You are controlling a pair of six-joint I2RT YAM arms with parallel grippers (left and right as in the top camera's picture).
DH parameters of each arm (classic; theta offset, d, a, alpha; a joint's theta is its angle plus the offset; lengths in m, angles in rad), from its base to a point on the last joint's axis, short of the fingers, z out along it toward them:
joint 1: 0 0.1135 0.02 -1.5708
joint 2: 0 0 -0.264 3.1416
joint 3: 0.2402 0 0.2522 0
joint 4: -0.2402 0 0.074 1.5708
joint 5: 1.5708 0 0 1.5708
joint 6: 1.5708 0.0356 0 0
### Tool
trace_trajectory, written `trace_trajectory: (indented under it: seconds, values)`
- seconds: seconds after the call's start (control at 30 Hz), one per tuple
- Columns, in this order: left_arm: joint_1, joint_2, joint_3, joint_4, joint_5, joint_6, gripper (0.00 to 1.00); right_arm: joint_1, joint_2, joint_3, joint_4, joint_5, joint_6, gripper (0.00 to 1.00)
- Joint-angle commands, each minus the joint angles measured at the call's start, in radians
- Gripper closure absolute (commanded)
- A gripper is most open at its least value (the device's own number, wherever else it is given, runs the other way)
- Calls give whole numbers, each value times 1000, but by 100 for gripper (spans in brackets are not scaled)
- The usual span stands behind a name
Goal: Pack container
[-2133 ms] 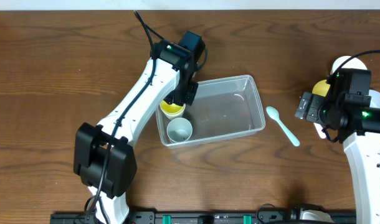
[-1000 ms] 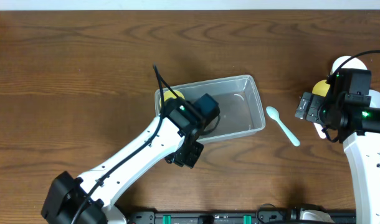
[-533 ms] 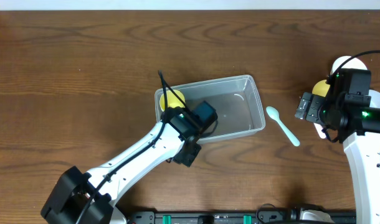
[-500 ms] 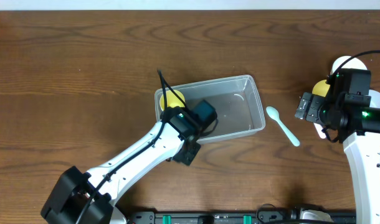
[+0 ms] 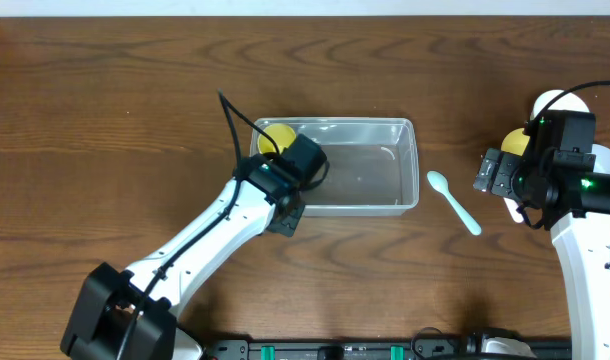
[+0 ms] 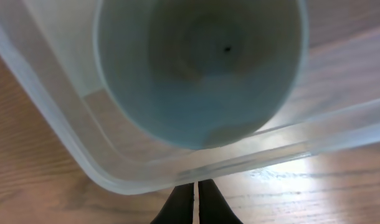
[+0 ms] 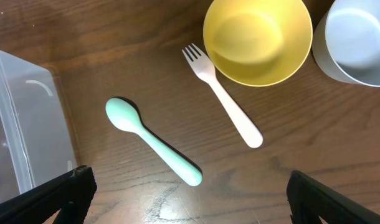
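While left tool (image 6: 197, 198) sits closed | container (image 5: 370, 178) long axis left-right | mouth up

1. The container (image 5: 365, 175): clear, glossy plastic.
2. The table (image 5: 105, 120): dark wood, visible grain, slight sheen.
3. The spoon (image 7: 154, 142), fork (image 7: 224, 102) and yellow bowl (image 7: 257, 38): smooth, matt-looking plastic.

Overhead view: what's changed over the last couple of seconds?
The left gripper, shut, swung from above the cups in the container round to its near corner. The container turned from skewed to square with the table edge and shifted away, the yellow cup riding inside. The right gripper, open, and the mint spoon stayed put.
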Motion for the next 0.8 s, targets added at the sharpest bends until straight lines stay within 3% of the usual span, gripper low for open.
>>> trace_trajectory:
  seconds: [0.0, 0.23, 0.43, 0.53, 0.77]
  values:
    - [16, 2, -3, -1, -27, 14, 93, -11, -6, 6, -2, 3, 3, 1]
    - [10, -14, 45, -102, -16, 12, 93, -11, -6, 6, -1, 3, 3, 1]
    - [15, -164, 126, -147, -18, 4, 92, -11, -6, 6, -33, -61, 3, 1]
    - [75, -268, 138, -140, -21, -35, 70, -11, -6, 7, -58, -72, 4, 1]
    - [367, -439, 138, -127, 7, -48, 51, -12, 27, 144, -116, -71, -60, 8]
